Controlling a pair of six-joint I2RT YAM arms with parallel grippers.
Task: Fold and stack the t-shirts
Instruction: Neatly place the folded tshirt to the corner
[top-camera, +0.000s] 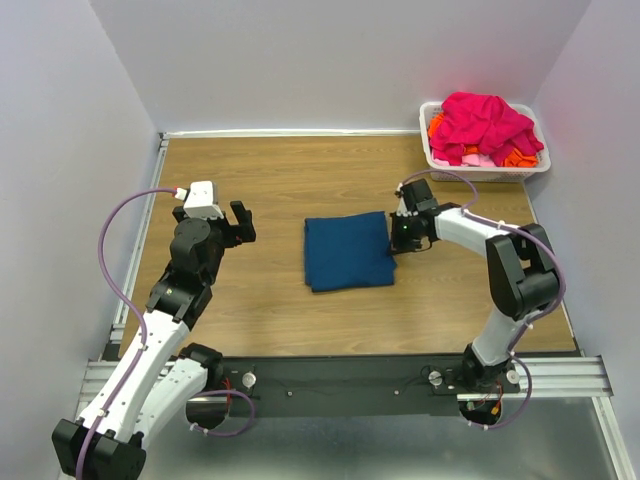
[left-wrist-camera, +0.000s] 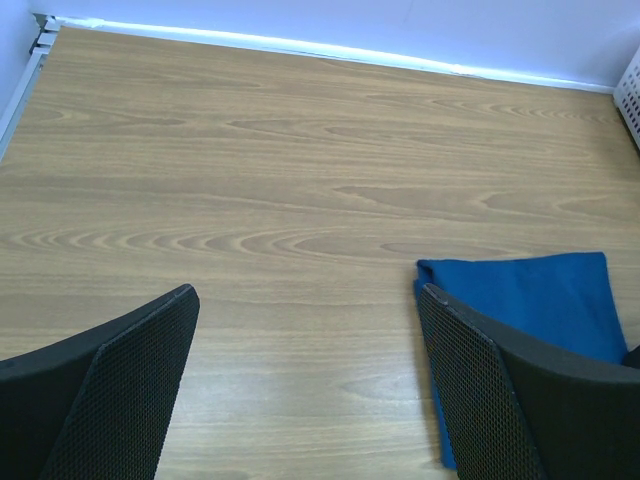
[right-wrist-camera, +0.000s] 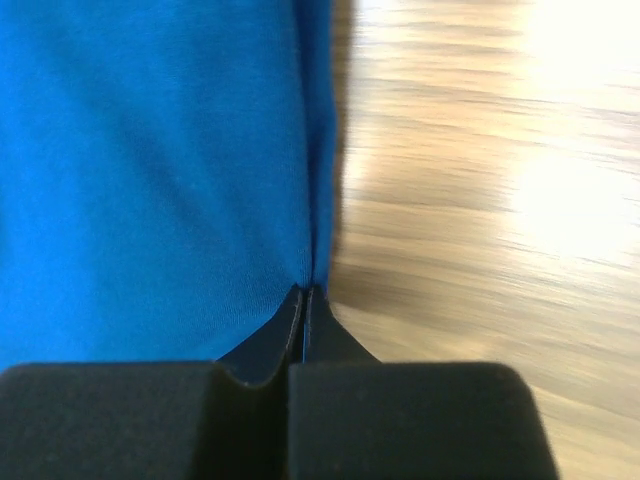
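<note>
A dark teal-blue t-shirt (top-camera: 348, 252) lies folded into a rough square in the middle of the wooden table. It also shows in the left wrist view (left-wrist-camera: 540, 300) and fills the left of the right wrist view (right-wrist-camera: 150, 170). My right gripper (top-camera: 398, 232) is at the shirt's right edge, its jaws pressed together on the cloth edge (right-wrist-camera: 305, 290). My left gripper (top-camera: 240, 222) is open and empty (left-wrist-camera: 307, 290), to the left of the shirt and apart from it. Magenta-pink t-shirts (top-camera: 485, 122) and orange ones (top-camera: 520, 155) are heaped in the basket.
A white plastic basket (top-camera: 432, 150) stands at the back right corner against the wall. Pale walls close off the table at the back and on both sides. A metal rail (top-camera: 350, 375) runs along the near edge.
</note>
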